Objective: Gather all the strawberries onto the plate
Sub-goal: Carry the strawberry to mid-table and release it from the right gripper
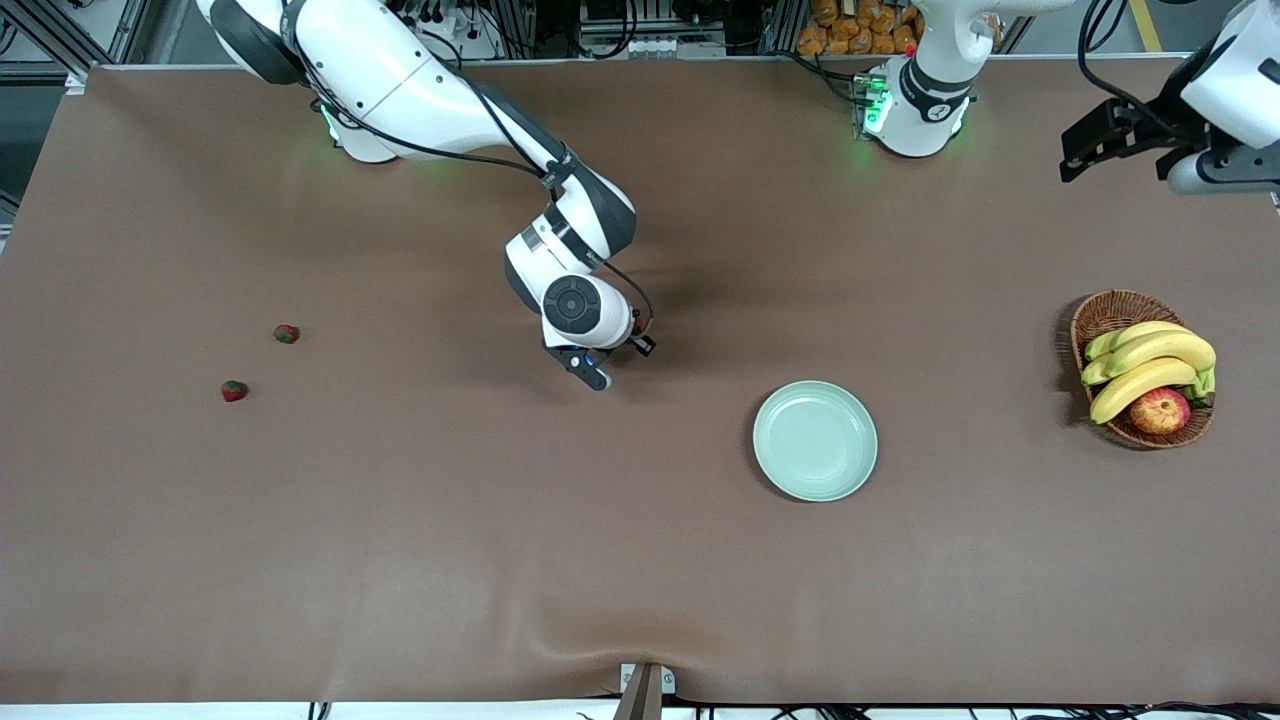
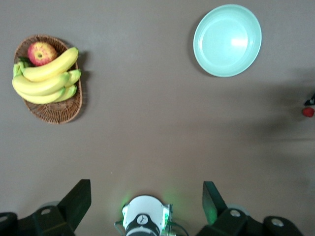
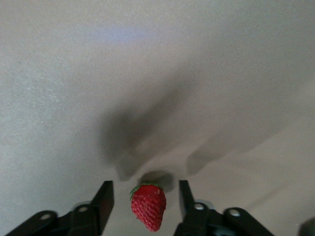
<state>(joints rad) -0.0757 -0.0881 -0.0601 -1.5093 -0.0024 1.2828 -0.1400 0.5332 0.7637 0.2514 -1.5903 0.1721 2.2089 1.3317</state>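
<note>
Right hand (image 3: 145, 199) released, strawberry (image 3: 148, 206) between fingers, untouched; left hand (image 2: 145, 196) released.

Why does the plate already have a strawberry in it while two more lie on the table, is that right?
Not quite: the plate is empty in the front view. Two strawberries do lie on the table, toward the right arm's end.

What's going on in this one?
The right end effector is low over bare table, not over the plate, fingers open around one strawberry without touching it. Two more strawberries lie toward the right arm's end of the table. The plate holds nothing yet. The left arm waits, its end effector open.
</note>
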